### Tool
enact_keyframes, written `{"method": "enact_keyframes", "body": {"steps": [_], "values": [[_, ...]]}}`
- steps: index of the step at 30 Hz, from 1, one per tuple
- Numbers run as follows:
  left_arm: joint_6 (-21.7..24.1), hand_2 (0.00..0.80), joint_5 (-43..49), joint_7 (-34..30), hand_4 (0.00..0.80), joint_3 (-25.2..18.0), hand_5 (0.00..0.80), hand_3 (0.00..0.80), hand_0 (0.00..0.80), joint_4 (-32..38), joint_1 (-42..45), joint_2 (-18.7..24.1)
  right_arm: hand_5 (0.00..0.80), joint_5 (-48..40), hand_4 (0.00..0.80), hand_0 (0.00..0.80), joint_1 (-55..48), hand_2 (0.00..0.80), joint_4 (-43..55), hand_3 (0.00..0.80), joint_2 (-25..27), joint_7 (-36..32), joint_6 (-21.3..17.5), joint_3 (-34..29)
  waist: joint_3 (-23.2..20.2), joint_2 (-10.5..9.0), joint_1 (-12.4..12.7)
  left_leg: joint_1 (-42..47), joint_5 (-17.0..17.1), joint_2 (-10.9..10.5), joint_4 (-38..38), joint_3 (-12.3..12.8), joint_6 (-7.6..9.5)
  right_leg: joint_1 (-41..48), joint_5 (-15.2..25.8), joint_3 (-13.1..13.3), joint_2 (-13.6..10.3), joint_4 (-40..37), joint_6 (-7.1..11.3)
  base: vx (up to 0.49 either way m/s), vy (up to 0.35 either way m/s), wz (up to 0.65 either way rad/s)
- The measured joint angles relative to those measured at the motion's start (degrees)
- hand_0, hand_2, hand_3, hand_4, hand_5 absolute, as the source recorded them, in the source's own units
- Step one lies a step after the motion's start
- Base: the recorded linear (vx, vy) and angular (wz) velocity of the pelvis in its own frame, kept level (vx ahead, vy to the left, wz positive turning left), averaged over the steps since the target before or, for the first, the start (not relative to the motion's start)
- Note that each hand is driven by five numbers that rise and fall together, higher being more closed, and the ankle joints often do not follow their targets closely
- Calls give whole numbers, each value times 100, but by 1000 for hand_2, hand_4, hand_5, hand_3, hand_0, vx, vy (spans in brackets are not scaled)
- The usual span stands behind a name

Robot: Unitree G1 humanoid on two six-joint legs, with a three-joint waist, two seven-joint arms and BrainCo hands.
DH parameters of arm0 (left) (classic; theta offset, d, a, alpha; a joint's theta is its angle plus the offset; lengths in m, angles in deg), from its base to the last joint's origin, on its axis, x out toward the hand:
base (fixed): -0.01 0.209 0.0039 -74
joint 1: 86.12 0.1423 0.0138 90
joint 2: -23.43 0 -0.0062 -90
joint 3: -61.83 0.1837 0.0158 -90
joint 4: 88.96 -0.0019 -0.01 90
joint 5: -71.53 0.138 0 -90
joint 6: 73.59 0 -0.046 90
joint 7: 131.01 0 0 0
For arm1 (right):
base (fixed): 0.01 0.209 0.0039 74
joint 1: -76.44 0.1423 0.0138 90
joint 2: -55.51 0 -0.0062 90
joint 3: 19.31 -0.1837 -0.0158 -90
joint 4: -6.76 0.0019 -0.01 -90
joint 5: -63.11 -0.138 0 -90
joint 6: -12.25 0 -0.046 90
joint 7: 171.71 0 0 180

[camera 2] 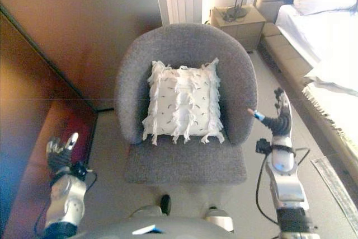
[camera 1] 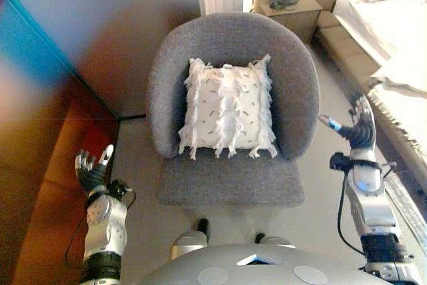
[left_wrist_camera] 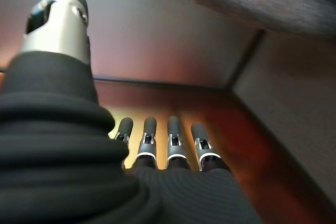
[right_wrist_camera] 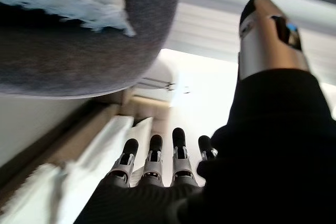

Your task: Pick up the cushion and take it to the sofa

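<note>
White fringed cushion point(camera 1: 228, 107) mid-frame on grey armchair point(camera 1: 230, 178); left hand point(camera 1: 91, 168) and right hand point(camera 1: 358, 127) wide open, empty, so fringe-only grab risks slipping.

The cushion point(camera 1: 229, 107) is square, white, and covered in rows of shaggy fringe with small dark flecks across its face; longer tassels hang from its edges and corners. It stands leaning against the backrest of a grey upholstered tub armchair point(camera 1: 230, 178), its lower edge resting on the seat, face turned forward and slightly upward. It sits centred between the curved armrests, touching neither. Nothing holds it or touches it apart from the chair. No sofa can be identified with certainty; a pale upholstered piece with white bedding point(camera 2: 321, 32) lies at the robot's right.
</note>
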Motion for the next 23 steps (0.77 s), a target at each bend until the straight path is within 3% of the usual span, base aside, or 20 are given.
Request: {"method": "enact_keyframes", "body": {"steps": [2, 5, 7, 10, 14, 17, 23], "values": [[-221, 0, -40, -135, 0, 105, 0, 0, 0, -189, 186, 12, 0, -255, 0, 0, -189, 0, -377, 0, -85, 2, 168, -18, -99, -65, 2, -22, -1, 10, 2, 66, -2, -43, -18, 12, -8, -1, 6, -174, -89, 0], [-473, 0, -32, -435, 0, 356, 0, 0, 0, -1153, 235, 24, 0, -394, 0, 0, -312, 0, -1714, 0, -319, -20, 473, 67, -196, -143, -14, -26, 8, -12, 6, 76, -18, -63, 0, 12, -23, -2, 31, -125, -74, -1], [-603, 0, -42, -582, 0, 610, 0, 0, 0, -2059, 142, -12, 0, -373, 0, 0, -265, 0, -2977, 0, -342, -77, 699, 383, -221, -167, -16, -22, 14, -23, 7, 88, -25, -63, 2, 13, -24, -4, 35, -139, -75, -2], [-978, 0, -35, -938, 0, 826, 0, 0, 0, -4004, -312, -60, 0, -398, 0, 0, 105, 0, -5363, 0, -586, -102, 903, 684, -272, -174, -14, -13, 1, -7, 8, 95, -40, -65, -17, 21, -24, -19, 35, -89, -67, -2], [-1420, 0, -41, -1139, 0, 979, 0, 0, 0, -5480, -567, -248, 0, -421, 0, 0, 251, 0, -6787, 0, -952, -278, 1187, 866, -306, -134, -12, 42, -63, 74, 4, 220, -64, -89, -48, 135, 28, -17, -8, -42, -38, -16], [-1753, 0, 32, -1321, 0, 987, 0, 0, 0, -5900, -629, -362, 0, -459, 0, 0, 256, 0, -7222, 0, -1080, -416, 1374, 888, -371, -92, -21, 63, -74, 111, 3, 240, -76, -110, -55, 151, 48, 9, -27, -21, -30, -12], [-1866, 0, 40, -1550, 0, 1536, 0, 0, 0, -5885, -756, -386, 0, -500, 0, 0, 268, 0, -7263, 0, -1059, -531, 1363, 921, -474, -53, -21, 46, -80, 144, 4, 367, -83, -241, -61, 253, 58, 99, -35, -43, -31, -12]]}}
